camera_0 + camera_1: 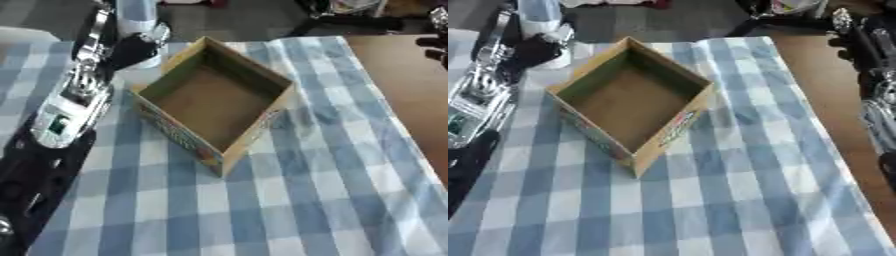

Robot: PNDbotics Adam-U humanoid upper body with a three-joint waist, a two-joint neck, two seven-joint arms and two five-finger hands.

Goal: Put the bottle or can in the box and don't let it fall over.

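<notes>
Gripping the pale bottle (pixel 137 20) with curled fingers, the left robot hand (pixel 131 50) stands just beside the open box (pixel 214 100).

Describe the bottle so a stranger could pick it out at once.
Start at the open cardboard box in the middle of the blue-and-white checked tablecloth. Look past the box's far-left corner, where the left hand wraps its fingers round the bottle. It is the only pale, upright cylinder there.

Probably a home dining spot, blue-and-white checked tablecloth (pixel 289 200), wooden table (pixel 411 85), dark floor (pixel 667 22) beyond
</notes>
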